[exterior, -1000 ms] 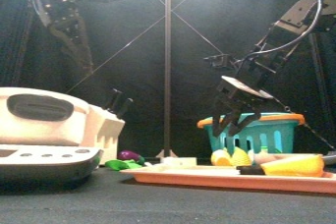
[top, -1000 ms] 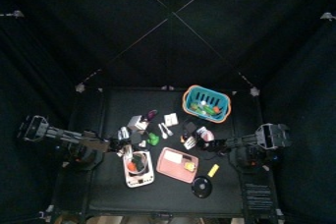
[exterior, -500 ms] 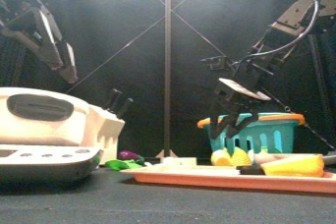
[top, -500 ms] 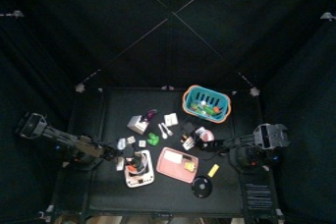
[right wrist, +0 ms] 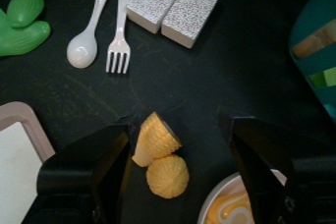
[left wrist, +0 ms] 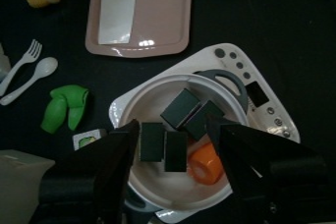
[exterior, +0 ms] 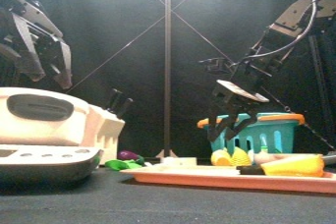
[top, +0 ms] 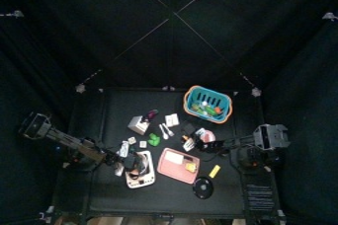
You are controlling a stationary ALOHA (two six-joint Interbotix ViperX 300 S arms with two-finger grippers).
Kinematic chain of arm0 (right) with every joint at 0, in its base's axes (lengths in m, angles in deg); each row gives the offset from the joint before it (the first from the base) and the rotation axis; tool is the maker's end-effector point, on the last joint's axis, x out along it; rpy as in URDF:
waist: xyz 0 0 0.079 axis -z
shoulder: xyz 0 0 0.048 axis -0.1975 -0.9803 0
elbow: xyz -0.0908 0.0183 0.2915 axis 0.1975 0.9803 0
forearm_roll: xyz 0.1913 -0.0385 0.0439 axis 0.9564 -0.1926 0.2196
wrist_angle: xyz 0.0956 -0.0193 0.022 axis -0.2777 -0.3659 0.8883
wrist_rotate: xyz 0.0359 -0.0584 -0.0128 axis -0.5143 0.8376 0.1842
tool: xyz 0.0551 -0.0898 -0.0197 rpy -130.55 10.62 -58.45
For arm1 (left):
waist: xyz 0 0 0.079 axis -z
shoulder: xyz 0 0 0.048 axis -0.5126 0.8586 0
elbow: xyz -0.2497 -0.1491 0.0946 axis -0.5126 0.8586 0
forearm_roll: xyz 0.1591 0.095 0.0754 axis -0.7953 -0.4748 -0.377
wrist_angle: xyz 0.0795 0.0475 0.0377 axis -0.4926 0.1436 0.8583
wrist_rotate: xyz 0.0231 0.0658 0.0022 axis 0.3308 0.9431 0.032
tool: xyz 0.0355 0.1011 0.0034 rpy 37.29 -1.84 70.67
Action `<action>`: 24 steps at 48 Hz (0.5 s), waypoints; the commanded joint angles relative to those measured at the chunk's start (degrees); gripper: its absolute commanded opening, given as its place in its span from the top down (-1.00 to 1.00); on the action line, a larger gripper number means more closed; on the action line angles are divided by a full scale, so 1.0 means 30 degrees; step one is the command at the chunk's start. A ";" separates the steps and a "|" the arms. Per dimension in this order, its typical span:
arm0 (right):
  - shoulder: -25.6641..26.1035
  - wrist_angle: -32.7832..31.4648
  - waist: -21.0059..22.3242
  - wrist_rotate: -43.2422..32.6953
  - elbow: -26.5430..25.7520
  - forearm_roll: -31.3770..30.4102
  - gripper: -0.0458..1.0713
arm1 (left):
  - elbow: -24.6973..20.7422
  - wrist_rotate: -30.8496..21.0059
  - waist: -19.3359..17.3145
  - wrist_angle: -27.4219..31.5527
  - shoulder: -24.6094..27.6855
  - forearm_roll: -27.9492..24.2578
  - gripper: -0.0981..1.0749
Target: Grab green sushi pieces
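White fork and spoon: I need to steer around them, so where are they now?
In the right wrist view the white fork and white spoon lie side by side on the black table, between the green piece and two speckled blocks.

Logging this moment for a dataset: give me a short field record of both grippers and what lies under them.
left gripper: open, over the white rice cooker
cooker contents: dark green blocks and an orange piece
right gripper: open, above two yellow pieces
cutlery: white plastic spoon beside white plastic fork
pink tray: holds a white slab
teal basket: near the table's far right
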 commanded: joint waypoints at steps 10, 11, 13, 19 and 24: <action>0.0088 0.0205 0.0059 0.0029 -0.0557 -0.0146 -0.78 | -0.0439 0.0088 0.0146 0.0703 0.0410 0.0146 -0.72; 0.0088 0.0205 0.0059 0.0029 -0.0527 -0.0146 -0.78 | -0.0498 0.0088 0.0146 0.0674 0.0439 0.0176 -0.72; 0.0088 0.0205 0.0059 0.0029 -0.0527 -0.0146 -0.78 | -0.0527 0.0088 0.0146 0.0703 0.0557 0.0176 -0.72; 0.0088 0.0234 0.0059 0.0029 -0.0527 -0.0146 -0.78 | -0.0645 0.0088 0.0146 0.0908 0.1055 0.0117 -0.71; 0.0059 0.0234 0.0059 0.0029 -0.0557 -0.0117 -0.78 | -0.0703 0.0088 0.0146 0.1348 0.1289 -0.0059 -0.71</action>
